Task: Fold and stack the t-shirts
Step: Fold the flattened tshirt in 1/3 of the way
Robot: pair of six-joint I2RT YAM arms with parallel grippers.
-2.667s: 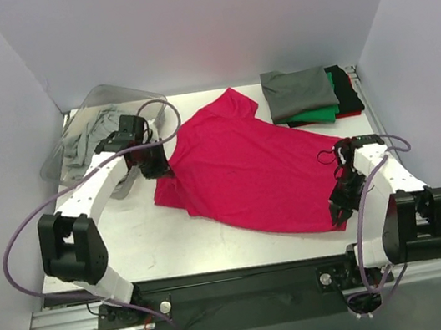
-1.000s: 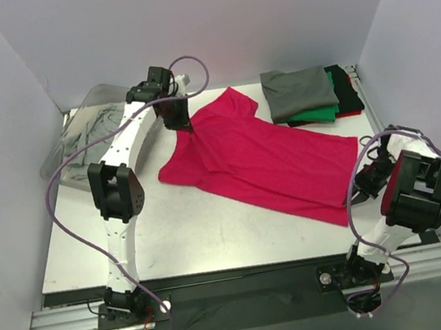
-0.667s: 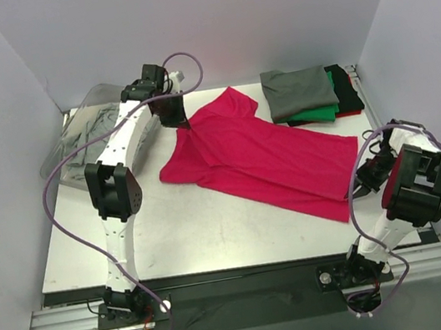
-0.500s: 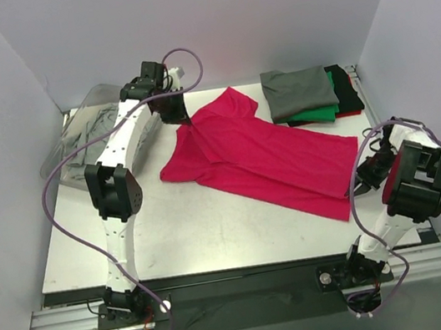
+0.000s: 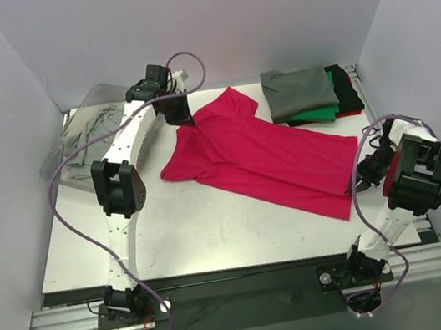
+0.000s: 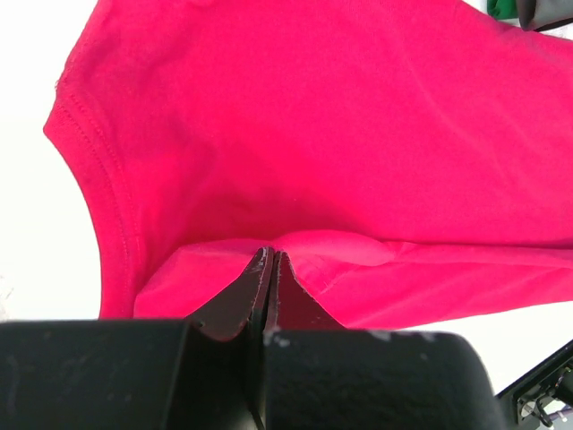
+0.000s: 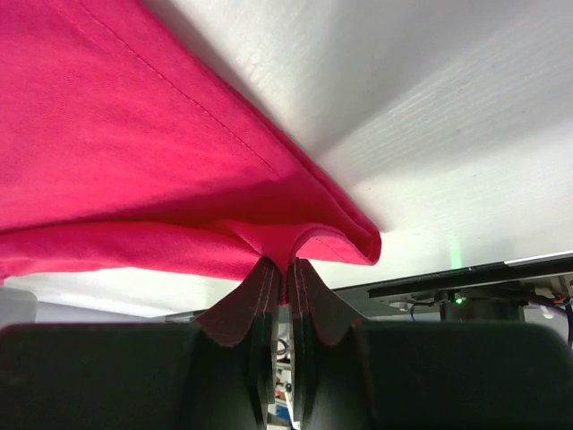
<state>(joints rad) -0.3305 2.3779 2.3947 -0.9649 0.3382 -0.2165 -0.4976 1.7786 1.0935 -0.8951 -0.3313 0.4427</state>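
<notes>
Magenta t-shirt (image 5: 262, 158) pinched by left gripper (image 5: 188, 126), right gripper (image 5: 358, 185); folded stack (image 5: 299, 90) beyond, bin (image 5: 95, 93) left

Plain, pale lavender-white walls (image 5: 205, 23) close in the back and both sides of a white, lightly scuffed surface (image 5: 190, 238). A metal rail (image 5: 69, 323) runs along its near edge, with a dark strip just behind it. The light is even and soft, and shadows are faint.
</notes>
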